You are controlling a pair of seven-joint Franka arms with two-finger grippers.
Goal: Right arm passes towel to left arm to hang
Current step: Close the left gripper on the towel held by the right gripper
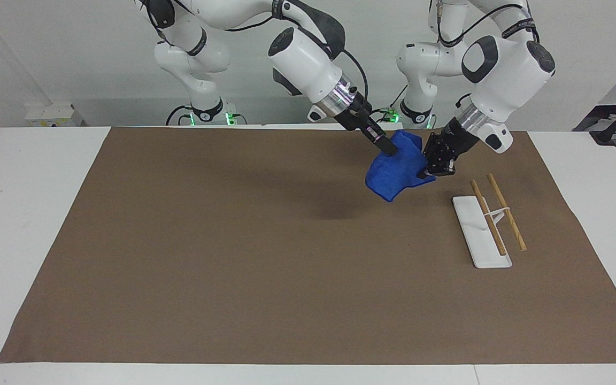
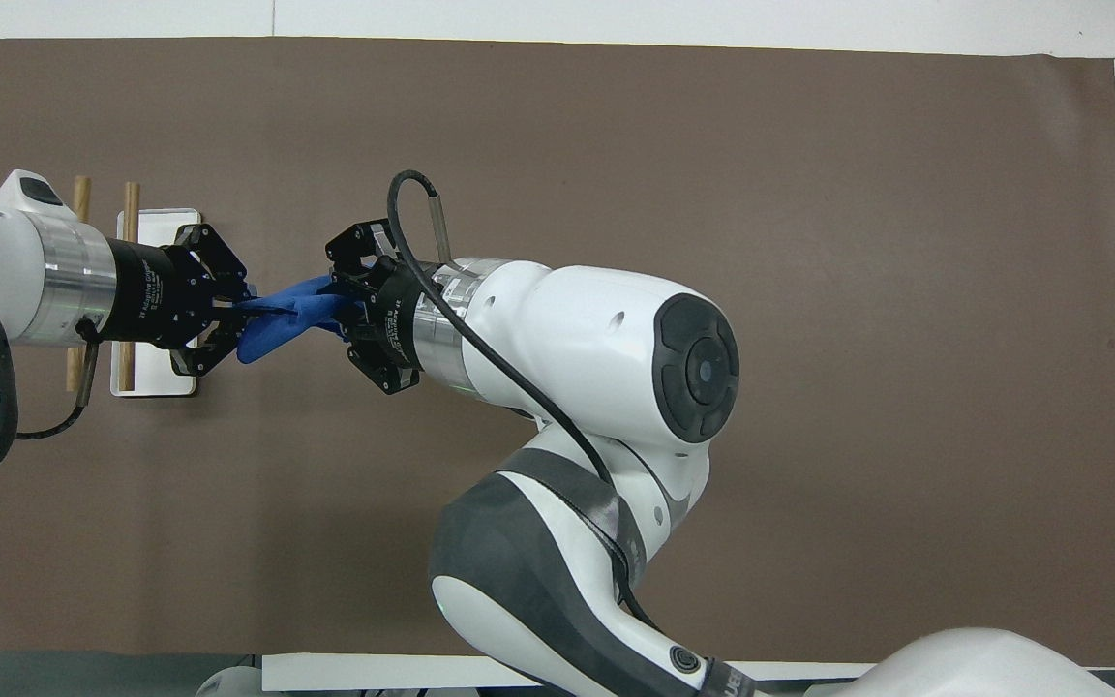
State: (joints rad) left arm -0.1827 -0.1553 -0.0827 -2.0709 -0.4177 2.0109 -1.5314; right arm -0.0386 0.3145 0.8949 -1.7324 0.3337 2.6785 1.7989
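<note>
The blue towel point(image 1: 396, 172) point(image 2: 282, 319) hangs in the air between both grippers, over the brown mat toward the left arm's end of the table. My right gripper point(image 1: 391, 149) point(image 2: 345, 312), on the arm with the looped black cable, is shut on the towel's upper part. My left gripper point(image 1: 426, 172) point(image 2: 238, 312) has its fingertips pinched together on the towel's edge that faces the rack. The towel droops below both grips without touching the mat.
A small rack with a white base point(image 1: 474, 235) point(image 2: 153, 385) and two wooden rods point(image 1: 507, 213) point(image 2: 80, 194) stands on the brown mat point(image 1: 233, 256), just under the left wrist. White table surface borders the mat at both ends.
</note>
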